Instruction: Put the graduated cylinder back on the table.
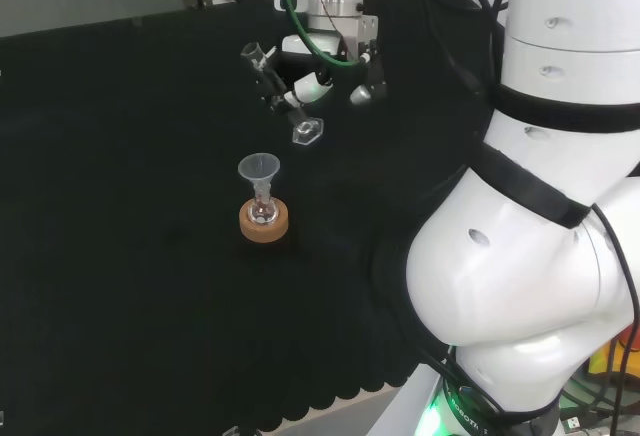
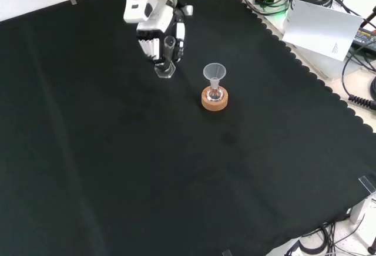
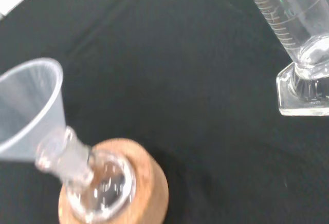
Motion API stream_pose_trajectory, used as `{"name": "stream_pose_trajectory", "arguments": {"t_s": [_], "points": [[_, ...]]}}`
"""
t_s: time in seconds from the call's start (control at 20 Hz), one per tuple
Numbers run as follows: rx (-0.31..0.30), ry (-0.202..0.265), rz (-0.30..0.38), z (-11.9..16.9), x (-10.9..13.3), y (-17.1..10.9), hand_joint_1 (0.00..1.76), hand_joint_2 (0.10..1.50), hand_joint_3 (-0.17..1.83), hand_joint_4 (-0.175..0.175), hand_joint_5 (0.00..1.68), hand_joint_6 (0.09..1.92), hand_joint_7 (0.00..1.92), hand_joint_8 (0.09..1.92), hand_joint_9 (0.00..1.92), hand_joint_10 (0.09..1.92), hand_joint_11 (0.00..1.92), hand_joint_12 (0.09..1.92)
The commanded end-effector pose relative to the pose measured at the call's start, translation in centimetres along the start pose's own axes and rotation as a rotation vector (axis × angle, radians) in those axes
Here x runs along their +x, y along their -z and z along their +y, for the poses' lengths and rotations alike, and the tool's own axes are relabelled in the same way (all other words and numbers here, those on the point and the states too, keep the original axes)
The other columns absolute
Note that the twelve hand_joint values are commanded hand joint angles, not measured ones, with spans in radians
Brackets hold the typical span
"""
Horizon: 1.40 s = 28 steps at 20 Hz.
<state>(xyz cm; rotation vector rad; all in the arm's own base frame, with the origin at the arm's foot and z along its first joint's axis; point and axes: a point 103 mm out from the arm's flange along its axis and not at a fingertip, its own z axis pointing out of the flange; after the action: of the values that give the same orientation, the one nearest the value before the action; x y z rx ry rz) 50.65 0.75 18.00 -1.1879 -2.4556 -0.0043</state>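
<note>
The clear graduated cylinder point(image 1: 283, 103) hangs tilted above the cloth, mouth to the upper left and foot to the lower right in the head view. My hand point(image 1: 335, 84) is shut on it, fingers curled round its tube. From the front, the hand point(image 2: 157, 32) holds the cylinder point(image 2: 167, 59) with its foot well above the cloth, left of the flask. In the wrist view the cylinder's lower tube and clear foot point(image 3: 303, 88) show close.
A small round flask with a clear funnel point(image 1: 259, 168) in its neck sits on a cork ring point(image 1: 264, 221) below the hand in the head view. The flask and funnel point(image 2: 214, 74) also stand mid-cloth in the front view. Cables and papers lie beyond the cloth's scalloped edge point(image 2: 305, 68).
</note>
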Motion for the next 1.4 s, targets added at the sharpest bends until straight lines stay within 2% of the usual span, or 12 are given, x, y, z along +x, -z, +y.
{"name": "stream_pose_trajectory", "arguments": {"t_s": [0.05, 0.45, 0.85, 1.0, 1.4], "points": [[-0.083, 0.064, 0.074, 3.5, -1.0, -1.4, 1.11, 1.17, 0.00, -0.134, 0.88, 1.15, 1.10, 0.47, 1.37, 0.09, 1.31, 0.71], [-0.185, 0.095, 0.146, 5.9, -1.8, -2.4, 1.11, 1.17, 0.00, -0.130, 0.88, 1.16, 1.08, 0.47, 1.37, 0.09, 1.30, 0.71], [-0.217, 0.108, 0.207, 8.3, -2.7, -3.8, 1.11, 1.18, 0.00, -0.127, 0.87, 1.18, 1.07, 0.48, 1.36, 0.09, 1.30, 0.72], [-0.229, 0.109, 0.209, 9.0, -3.2, -4.1, 1.11, 1.18, 0.00, -0.127, 0.87, 1.18, 1.07, 0.48, 1.36, 0.09, 1.30, 0.72], [-0.253, 0.083, 0.234, 10.0, -5.4, -4.4, 1.11, 1.18, 0.00, -0.127, 0.87, 1.18, 1.06, 0.48, 1.36, 0.09, 1.29, 0.72]]}}
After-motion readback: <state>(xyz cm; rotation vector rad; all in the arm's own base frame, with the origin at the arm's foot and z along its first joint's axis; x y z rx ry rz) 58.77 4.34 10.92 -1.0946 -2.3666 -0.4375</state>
